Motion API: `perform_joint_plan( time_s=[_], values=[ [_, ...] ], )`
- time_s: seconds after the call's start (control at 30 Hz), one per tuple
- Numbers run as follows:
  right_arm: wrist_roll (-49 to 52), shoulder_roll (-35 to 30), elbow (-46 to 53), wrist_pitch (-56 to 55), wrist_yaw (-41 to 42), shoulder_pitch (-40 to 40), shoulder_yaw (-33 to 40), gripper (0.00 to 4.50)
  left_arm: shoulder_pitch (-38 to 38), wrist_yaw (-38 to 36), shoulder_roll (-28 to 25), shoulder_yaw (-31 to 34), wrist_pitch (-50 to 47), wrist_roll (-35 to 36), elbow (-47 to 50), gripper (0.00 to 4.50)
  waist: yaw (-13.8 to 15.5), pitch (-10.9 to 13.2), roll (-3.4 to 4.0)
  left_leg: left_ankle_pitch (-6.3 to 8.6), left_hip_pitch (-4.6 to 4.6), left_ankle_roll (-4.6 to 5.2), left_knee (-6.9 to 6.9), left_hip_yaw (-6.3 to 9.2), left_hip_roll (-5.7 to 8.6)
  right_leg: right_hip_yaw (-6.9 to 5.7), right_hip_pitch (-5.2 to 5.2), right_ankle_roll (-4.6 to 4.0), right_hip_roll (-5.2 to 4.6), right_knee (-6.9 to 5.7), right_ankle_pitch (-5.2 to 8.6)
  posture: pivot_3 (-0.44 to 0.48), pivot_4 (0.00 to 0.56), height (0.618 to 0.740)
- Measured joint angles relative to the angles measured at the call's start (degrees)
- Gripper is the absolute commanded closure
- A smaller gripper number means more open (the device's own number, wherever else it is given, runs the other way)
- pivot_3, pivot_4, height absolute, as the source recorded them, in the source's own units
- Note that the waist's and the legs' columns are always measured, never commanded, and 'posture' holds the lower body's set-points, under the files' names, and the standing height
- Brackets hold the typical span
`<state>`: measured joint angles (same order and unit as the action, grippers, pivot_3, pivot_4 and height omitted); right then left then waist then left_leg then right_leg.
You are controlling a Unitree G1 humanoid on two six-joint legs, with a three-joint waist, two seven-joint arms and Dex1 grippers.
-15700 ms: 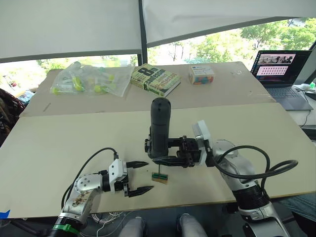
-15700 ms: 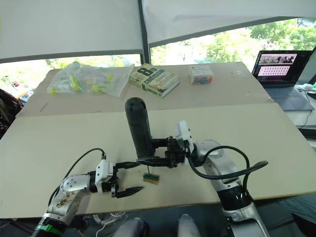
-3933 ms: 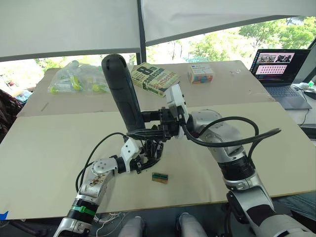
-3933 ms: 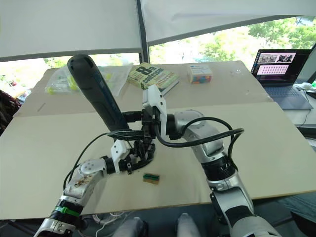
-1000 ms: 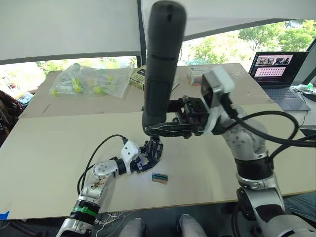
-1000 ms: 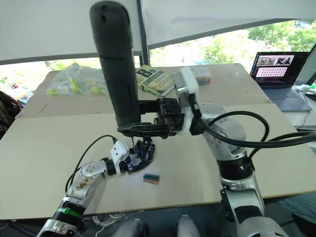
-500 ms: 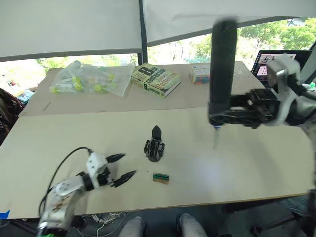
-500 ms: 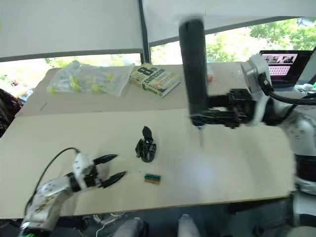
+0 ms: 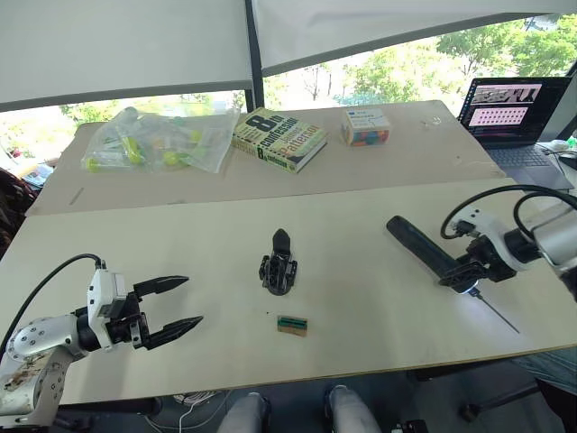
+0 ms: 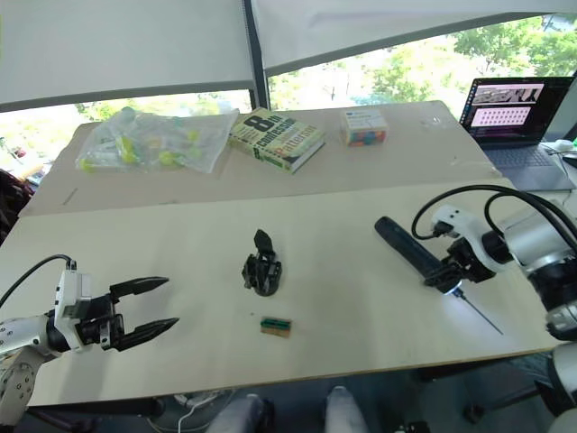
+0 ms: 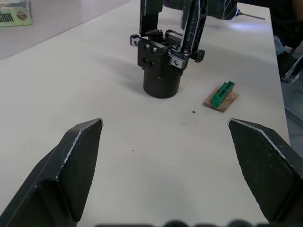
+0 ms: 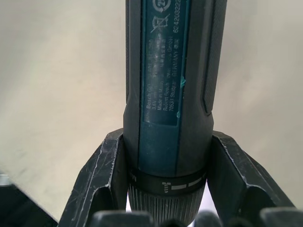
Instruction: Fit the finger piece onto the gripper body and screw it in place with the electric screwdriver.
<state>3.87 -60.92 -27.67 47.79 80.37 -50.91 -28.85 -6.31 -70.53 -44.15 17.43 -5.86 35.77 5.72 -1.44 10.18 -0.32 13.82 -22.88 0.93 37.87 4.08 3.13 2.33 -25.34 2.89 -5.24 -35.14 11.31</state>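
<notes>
Gripped near its bit end by the right gripper [image 9: 469, 268], the electric screwdriver [image 9: 424, 249] was laid flat, well apart from the gripper body [image 9: 279, 268], whose finger piece [image 9: 281, 241] appeared fitted, likely for setting down.

White-bodied arms, looping black cables, pointed black-fingered left end effector [image 9: 167, 308].

Can't really make out where the finger piece [image 9: 281, 240] ends and the gripper body [image 9: 279, 271] starts mid-desk, and the laptop [image 9: 520, 120] at the far right corner gets cropped.
</notes>
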Motion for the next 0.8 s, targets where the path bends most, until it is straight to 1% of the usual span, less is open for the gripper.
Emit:
perform_joint_plan(
  time_s=[0.03, 0.1, 0.13, 0.23, 0.27, 0.4, 0.53, 0.6, 0.67, 0.73, 0.8],
  values=[
    [-0.8, 0.8, -0.8, 0.0, 0.2, -0.2, -0.1, 2.58, 0.0, 0.5, -0.2, 0.0, -0.6, -0.2, 0.1, 0.03, 0.1, 0.0, 0.0, 0.0, 0.01, 0.0, 0.0, 0.0, 0.01, 0.0, 0.01, 0.01, 0.0, 0.01, 0.0, 0.0, 0.15, 0.737],
    [-1.9, 1.7, -2.1, -0.1, 0.5, -0.5, -0.2, 1.57, -0.2, 1.7, -0.7, -0.1, -2.0, -1.3, 0.2, 0.0, 0.3, 0.0, 0.0, 0.0, -0.02, 0.0, 0.0, 0.0, 0.03, 0.0, -0.02, 0.03, -0.01, 0.0, -0.02, 0.0, 0.15, 0.737],
    [-2.5, 2.1, -2.8, -0.2, 0.7, -0.7, -0.2, 1.36, -0.5, 2.6, -1.0, -0.1, -3.0, -1.9, 0.5, 0.0, 0.3, 0.0, 0.01, 0.01, -0.01, 0.01, 0.0, 0.0, 0.04, 0.0, -0.02, 0.03, -0.02, 0.0, -0.03, 0.0, 0.15, 0.737],
    [-3.6, 2.5, -5.0, -1.4, 0.1, -2.4, 0.5, 0.26, -0.6, 4.3, -1.1, -0.2, -4.3, -2.5, 1.4, 0.0, 0.4, 0.0, 0.01, 0.01, 0.0, 0.01, 0.0, 0.0, 0.04, 0.0, 0.01, 0.04, -0.04, 0.02, -0.06, 0.0, 0.15, 0.737],
    [-3.8, 2.5, -5.6, -1.6, 0.0, -2.7, 0.8, 0.01, -0.5, 4.9, -1.1, -0.2, -4.4, -2.8, 1.7, 0.0, 0.5, 0.0, 0.0, 0.01, 0.02, 0.01, 0.0, 0.0, 0.03, -0.01, 0.02, 0.04, -0.02, 0.02, -0.07, 0.0, 0.15, 0.737],
    [-4.1, 2.2, -7.3, -4.0, 0.2, -2.8, 3.2, 0.01, -0.4, 7.1, -1.1, 0.5, -2.8, -5.5, 1.7, 0.0, 0.5, 0.0, 0.0, 0.01, 0.03, 0.0, 0.0, 0.0, 0.03, -0.01, 0.02, 0.02, -0.01, -0.01, -0.09, 0.0, 0.15, 0.737],
    [-2.4, -1.2, -6.8, -11.0, 1.5, -2.3, 9.4, 0.01, -0.8, 7.6, -1.8, 2.0, -0.2, -8.0, 0.4, 0.0, 0.6, 0.0, 0.01, 0.01, 0.02, 0.0, 0.0, 0.0, 0.03, -0.01, 0.02, 0.02, -0.02, 0.02, -0.09, 0.0, 0.15, 0.737],
    [3.1, -3.3, -4.4, -20.1, 6.3, 0.8, 16.5, 0.01, -1.5, 7.2, -3.0, 3.1, 0.5, -8.8, -1.0, 0.0, 0.5, 0.0, 0.01, 0.03, 0.05, 0.02, -0.01, -0.01, -0.01, -0.03, 0.08, 0.02, 0.03, 0.04, -0.08, 0.0, 0.15, 0.737],
    [10.1, -3.7, -1.4, -28.6, 9.0, 4.5, 22.2, 0.01, -1.9, 7.0, -3.7, 4.6, 1.4, -9.3, -2.4, 0.0, 0.5, 0.0, 0.0, 0.04, 0.19, 0.03, -0.01, -0.01, -0.05, -0.04, 0.22, 0.03, 0.04, 0.02, -0.08, 0.0, 0.15, 0.737],
    [14.8, -2.8, 1.1, -33.7, 9.4, 8.1, 26.2, 0.01, -2.7, 6.9, -4.1, 5.5, 2.0, -10.0, -2.8, 0.0, 0.3, 0.0, -0.02, 0.04, 0.28, 0.03, -0.01, -0.03, -0.05, 0.01, 0.31, 0.03, 0.04, 0.01, -0.09, 0.0, 0.15, 0.737],
    [19.3, -2.9, 4.8, -41.4, 9.5, 13.2, 27.4, 0.01, -3.8, 6.8, -4.3, 6.3, 2.5, -10.8, -3.3, 0.0, 0.3, 0.0, -0.02, 0.04, 0.35, 0.04, -0.01, -0.06, -0.05, 0.03, 0.32, 0.04, 0.03, -0.04, -0.09, 0.0, 0.15, 0.737]
  ],
)
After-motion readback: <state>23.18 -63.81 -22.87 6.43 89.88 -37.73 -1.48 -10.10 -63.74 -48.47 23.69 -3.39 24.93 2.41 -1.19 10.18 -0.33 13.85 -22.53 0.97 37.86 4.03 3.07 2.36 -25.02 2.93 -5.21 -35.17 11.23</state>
